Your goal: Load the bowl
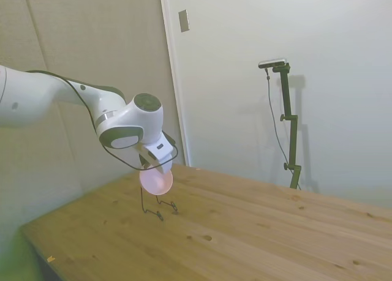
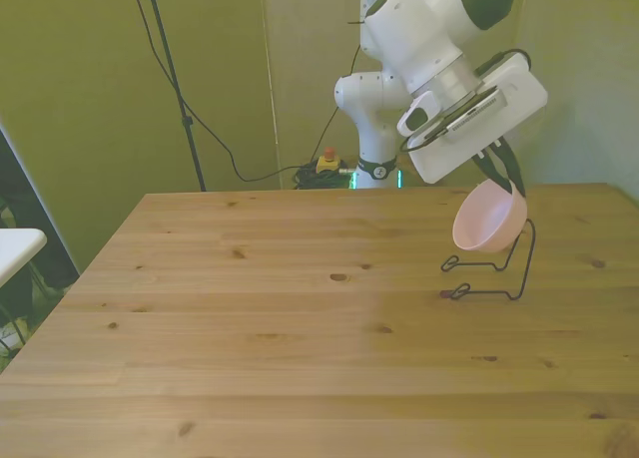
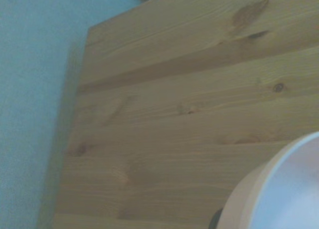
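wooden table point(image 2: 250, 308): bowl point(image 2: 488, 220) tipped sideways

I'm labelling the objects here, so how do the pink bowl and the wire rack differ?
The bowl is pale pink, solid and round; the rack is thin black bent wire, open all through. The bowl is tipped on edge, held at its rim by the gripper; the rack stands by its feet on the table. Both sit together at the front view's right.
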### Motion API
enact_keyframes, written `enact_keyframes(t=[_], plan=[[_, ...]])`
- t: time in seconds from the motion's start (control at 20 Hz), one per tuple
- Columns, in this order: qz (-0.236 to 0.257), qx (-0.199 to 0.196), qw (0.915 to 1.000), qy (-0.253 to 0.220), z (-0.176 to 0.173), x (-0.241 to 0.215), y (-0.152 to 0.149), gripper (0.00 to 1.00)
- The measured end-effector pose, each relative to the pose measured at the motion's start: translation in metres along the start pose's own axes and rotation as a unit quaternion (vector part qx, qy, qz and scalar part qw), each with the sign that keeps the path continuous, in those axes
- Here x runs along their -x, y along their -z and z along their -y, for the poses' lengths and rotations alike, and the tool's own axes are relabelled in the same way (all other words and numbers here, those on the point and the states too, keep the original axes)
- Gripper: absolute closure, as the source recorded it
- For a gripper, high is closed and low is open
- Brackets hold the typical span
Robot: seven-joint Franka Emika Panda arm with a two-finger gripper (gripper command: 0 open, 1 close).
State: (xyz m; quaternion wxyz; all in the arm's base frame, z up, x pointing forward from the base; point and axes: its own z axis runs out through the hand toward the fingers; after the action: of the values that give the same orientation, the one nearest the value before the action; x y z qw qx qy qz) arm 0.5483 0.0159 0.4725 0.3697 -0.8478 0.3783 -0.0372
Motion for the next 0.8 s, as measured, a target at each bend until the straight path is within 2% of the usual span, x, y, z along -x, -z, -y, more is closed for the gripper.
enact_keyframes(t=[0.4,0.8], plan=[[0.044,-0.036,0.9983,-0.009,-0.021,-0.012,-0.011,1.00],[0.063,-0.055,0.9965,-0.001,-0.038,-0.025,-0.030,1.00]])
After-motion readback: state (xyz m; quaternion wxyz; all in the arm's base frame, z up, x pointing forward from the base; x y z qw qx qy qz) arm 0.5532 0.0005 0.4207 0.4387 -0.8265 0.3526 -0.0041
